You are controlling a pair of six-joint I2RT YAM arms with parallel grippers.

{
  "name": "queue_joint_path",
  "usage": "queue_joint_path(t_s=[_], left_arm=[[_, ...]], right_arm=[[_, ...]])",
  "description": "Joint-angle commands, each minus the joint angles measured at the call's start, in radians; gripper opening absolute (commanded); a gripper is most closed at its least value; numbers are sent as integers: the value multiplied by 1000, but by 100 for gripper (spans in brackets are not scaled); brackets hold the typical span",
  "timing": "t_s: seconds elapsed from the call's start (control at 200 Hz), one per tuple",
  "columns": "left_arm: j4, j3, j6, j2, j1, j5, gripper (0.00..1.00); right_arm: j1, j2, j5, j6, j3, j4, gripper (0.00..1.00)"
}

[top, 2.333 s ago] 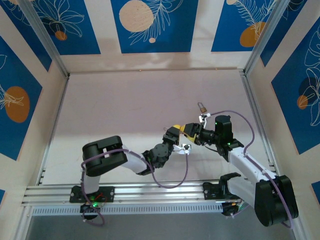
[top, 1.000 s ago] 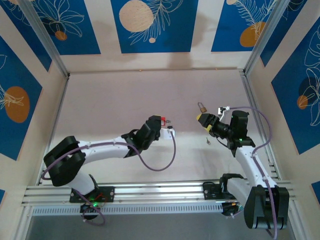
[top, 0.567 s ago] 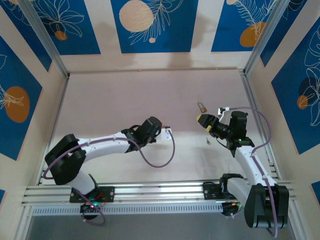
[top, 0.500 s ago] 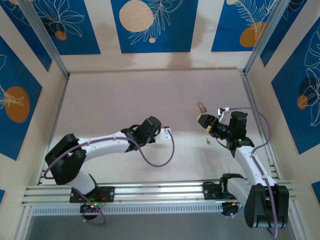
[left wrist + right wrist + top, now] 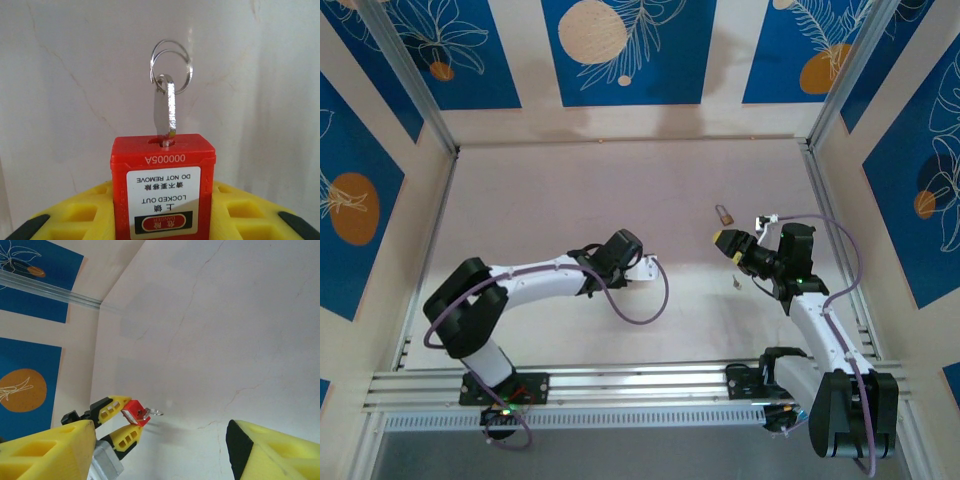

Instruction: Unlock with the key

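Observation:
My left gripper (image 5: 164, 212) is shut on a small red padlock (image 5: 163, 187) with a white warning label, its yellow fingers on either side of it. The thin silver key (image 5: 165, 112) stands in the padlock's keyhole, and a wire ring (image 5: 171, 65) hangs from its head. In the right wrist view the same red padlock (image 5: 134, 412) sits between the left fingers, above the table, with the key (image 5: 144, 412) pointing right. From above, the left gripper (image 5: 642, 262) is mid-table. My right gripper (image 5: 730, 241) (image 5: 160, 455) stands open and holds nothing, well to the right of the padlock.
A small brass padlock (image 5: 724, 214) lies on the table just beyond the right gripper. A tiny grey object (image 5: 735, 283) lies on the table near the right wrist. Aluminium rails (image 5: 832, 240) border the pale table (image 5: 570, 190).
The two grippers, close together earlier, have drawn apart. Over the last second the left wrist has turned, so the red padlock is hidden from above. The right arm has stayed still.

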Motion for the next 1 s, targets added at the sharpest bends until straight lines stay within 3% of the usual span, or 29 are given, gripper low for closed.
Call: queue_joint_path(t_s=[0.0,0.995], left_arm=[[-40,48,-13,29,17,25,32],[-2,149,62,212,156,71,35]], right_arm=[[7,-13,-15,-17,-15,-15,70],[12,10,-25,-18,-17,1,70]])
